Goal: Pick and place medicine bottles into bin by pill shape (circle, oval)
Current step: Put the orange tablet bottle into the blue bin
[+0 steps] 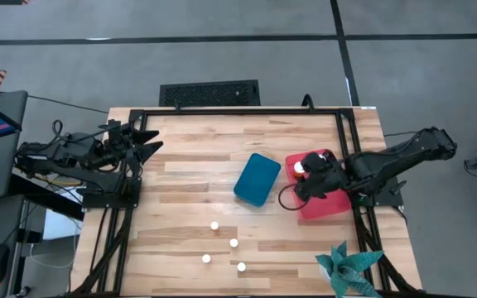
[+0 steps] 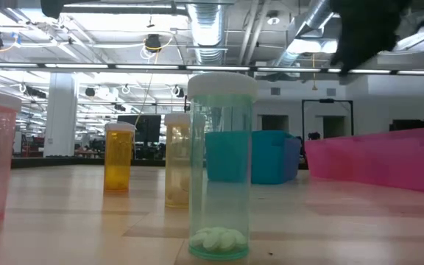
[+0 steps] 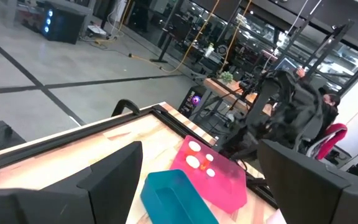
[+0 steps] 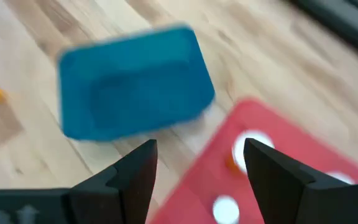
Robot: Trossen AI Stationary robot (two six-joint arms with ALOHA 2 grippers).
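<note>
Pale wood-plank table | right gripper spread wide, empty, over red plastic tray | small white-capped clear bottles: likely light, rigid, slick, tippy; grip mid-body | left gripper parked, wide.

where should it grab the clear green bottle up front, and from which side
Grip the clear green bottle around its upper body, just under the white cap, coming straight down from above. It stands upright on the table with open space around it, and its round, straight wall gives two fingers parallel sides. Its pills lie at the bottom, so a high grip is probably steady enough.
</note>
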